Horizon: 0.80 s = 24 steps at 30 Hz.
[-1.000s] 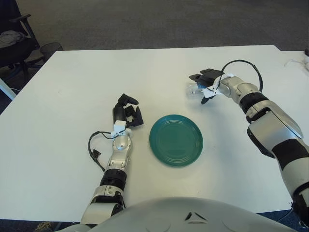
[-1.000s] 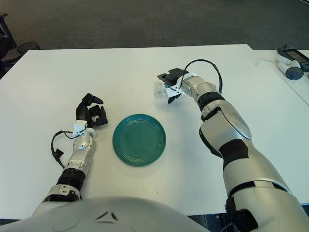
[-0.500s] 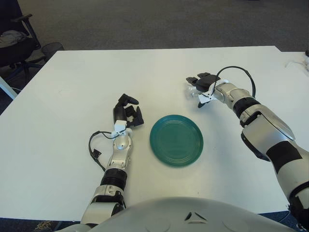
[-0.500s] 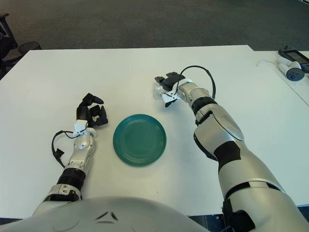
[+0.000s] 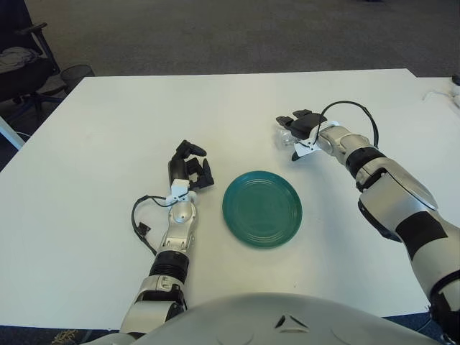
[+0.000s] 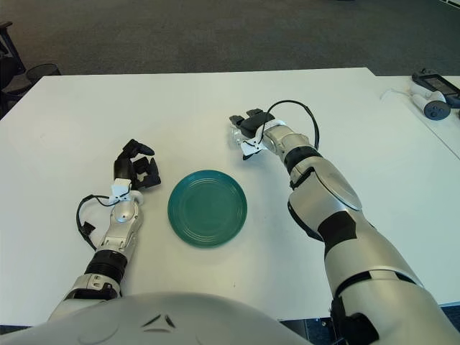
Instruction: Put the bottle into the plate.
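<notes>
The green plate [image 5: 262, 208] lies flat in the middle of the white table, with nothing on it. Beyond it and to the right, my right hand [image 5: 295, 132] is open around a small clear bottle [image 5: 282, 135], whose pale end pokes out to the left of the black fingers. The hand and bottle stay outside the plate's far right rim, low over the tabletop. My left hand [image 5: 191, 169] shows just left of the plate, fingers curled and holding nothing.
A second white table at the right carries a grey handheld device [image 6: 432, 95] and a cable. A dark office chair [image 5: 21, 61] stands off the table's far left corner. A black cable [image 5: 140, 215] loops beside my left forearm.
My right hand has come down a little around the bottle, still open. My left hand and the plate have not moved.
</notes>
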### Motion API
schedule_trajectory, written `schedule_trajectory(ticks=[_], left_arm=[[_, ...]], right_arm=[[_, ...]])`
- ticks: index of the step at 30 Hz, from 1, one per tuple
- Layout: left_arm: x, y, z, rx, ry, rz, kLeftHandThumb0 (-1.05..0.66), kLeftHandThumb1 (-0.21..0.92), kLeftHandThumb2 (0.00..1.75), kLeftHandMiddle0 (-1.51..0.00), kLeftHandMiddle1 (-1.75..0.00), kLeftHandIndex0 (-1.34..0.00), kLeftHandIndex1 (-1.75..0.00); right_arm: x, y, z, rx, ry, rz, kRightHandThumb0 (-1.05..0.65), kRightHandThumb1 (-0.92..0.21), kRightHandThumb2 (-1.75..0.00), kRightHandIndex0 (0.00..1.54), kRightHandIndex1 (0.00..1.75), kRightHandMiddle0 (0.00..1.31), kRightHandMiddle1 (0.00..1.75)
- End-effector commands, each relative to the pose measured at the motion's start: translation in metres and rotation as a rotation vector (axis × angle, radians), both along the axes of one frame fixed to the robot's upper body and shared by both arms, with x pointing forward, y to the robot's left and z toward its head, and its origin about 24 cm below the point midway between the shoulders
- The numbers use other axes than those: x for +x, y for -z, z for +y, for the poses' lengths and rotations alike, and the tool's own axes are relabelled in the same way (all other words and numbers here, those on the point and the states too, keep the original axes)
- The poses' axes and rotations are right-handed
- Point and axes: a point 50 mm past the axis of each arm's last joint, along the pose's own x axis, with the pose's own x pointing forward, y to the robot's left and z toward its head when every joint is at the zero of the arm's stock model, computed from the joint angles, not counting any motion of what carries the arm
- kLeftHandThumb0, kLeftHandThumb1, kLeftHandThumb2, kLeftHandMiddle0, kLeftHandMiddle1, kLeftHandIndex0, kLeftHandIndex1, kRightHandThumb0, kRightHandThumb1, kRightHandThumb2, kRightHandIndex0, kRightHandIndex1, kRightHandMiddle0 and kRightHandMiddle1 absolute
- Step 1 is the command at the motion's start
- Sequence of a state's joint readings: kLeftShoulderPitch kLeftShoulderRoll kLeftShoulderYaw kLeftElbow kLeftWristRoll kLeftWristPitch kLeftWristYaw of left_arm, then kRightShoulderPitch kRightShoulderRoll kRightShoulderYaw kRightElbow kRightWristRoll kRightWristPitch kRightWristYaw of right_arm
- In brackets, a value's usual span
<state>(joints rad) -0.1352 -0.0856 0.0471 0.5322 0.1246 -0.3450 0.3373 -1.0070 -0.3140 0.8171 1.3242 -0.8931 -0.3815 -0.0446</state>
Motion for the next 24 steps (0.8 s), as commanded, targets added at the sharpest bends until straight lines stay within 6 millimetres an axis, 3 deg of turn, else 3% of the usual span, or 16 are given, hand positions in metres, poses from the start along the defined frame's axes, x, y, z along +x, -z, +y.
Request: schedule_trajectory(ticks=[1,10,15,16,17,18,19,20,21,22,23,24], left_arm=[[-0.0163,0.0220,0.0028,-0.009,-0.018,0.114,-0.54,0.15,1.52,-1.23,-1.75,-0.75,-1.75],[-0.0162,0.0221,0.0031,0.003,-0.031,0.116,-0.54,0.15,1.52,-1.23,-1.75,-0.75,-1.75],[-0.0163,0.0220,0.0028,0.003,-0.032,0.117,-0.54,0.15,1.52,-1.23,-1.75,-0.75,-1.75],[-0.0164,0.0220,0.0028,0.002,-0.033,0.117,-0.54,0.15,1.52,-1.23,-1.75,-0.75,-1.75],[-0.0164,0.0220,0.0028,0.002,-0.033,0.118,-0.54,0.15,1.52,-1.23,-1.75,-0.75,-1.75],[-0.0164,0.0220,0.0027,0.001,-0.032,0.119,-0.54,0.15,1.52,-1.23,-1.75,-0.75,-1.75],[-0.0164,0.0220,0.0027,0.001,-0.031,0.119,-0.54,0.15,1.52,-1.23,-1.75,-0.75,-1.75],[-0.0164,0.0220,0.0026,0.000,-0.030,0.121,-0.54,0.15,1.52,-1.23,-1.75,-0.75,-1.75],[-0.0164,0.0220,0.0026,0.000,-0.029,0.122,-0.54,0.15,1.52,-1.23,-1.75,-0.75,-1.75],[-0.0164,0.0220,0.0026,0.000,-0.029,0.123,-0.54,0.15,1.52,-1.23,-1.75,-0.75,-1.75],[-0.0164,0.0220,0.0026,0.000,-0.028,0.124,-0.54,0.15,1.52,-1.23,-1.75,-0.75,-1.75],[-0.0164,0.0219,0.0026,-0.002,-0.026,0.124,-0.54,0.15,1.52,-1.23,-1.75,-0.75,-1.75]], right_arm=[[-0.0247,0.0421,-0.0085,-0.067,0.010,0.160,-1.05,-0.92,-0.09,0.00,0.00,0.01,0.01],[-0.0249,0.0422,-0.0116,-0.037,0.040,0.176,-1.03,-0.92,-0.08,0.01,0.01,0.05,0.03],[-0.0248,0.0423,-0.0135,-0.017,0.062,0.182,-0.97,-0.91,-0.04,0.11,0.01,0.01,0.39],[-0.0248,0.0424,-0.0138,-0.011,0.069,0.186,-0.95,-0.91,-0.03,0.16,0.04,0.01,0.57],[-0.0247,0.0424,-0.0141,-0.006,0.075,0.190,-0.92,-0.90,-0.03,0.25,0.14,0.01,0.90],[-0.0246,0.0424,-0.0143,-0.006,0.080,0.192,-0.91,-0.90,-0.02,0.26,0.22,0.01,1.03],[-0.0245,0.0424,-0.0144,-0.006,0.083,0.192,-0.83,-0.87,-0.04,0.28,0.64,0.10,1.29],[-0.0241,0.0427,-0.0146,0.009,0.102,0.184,-0.78,-0.85,-0.06,0.28,0.94,0.15,1.45],[-0.0238,0.0430,-0.0148,0.020,0.117,0.178,-0.71,-0.82,-0.10,0.30,1.08,0.21,1.51],[-0.0237,0.0431,-0.0150,0.027,0.126,0.175,-0.61,-0.71,-0.28,0.33,1.30,0.28,1.60],[-0.0243,0.0445,-0.0133,0.049,0.136,0.162,-0.39,-0.59,-0.59,0.44,1.35,0.34,1.65],[-0.0257,0.0466,-0.0101,0.080,0.142,0.144,-0.32,-0.52,-0.73,0.49,1.38,0.38,1.67]])
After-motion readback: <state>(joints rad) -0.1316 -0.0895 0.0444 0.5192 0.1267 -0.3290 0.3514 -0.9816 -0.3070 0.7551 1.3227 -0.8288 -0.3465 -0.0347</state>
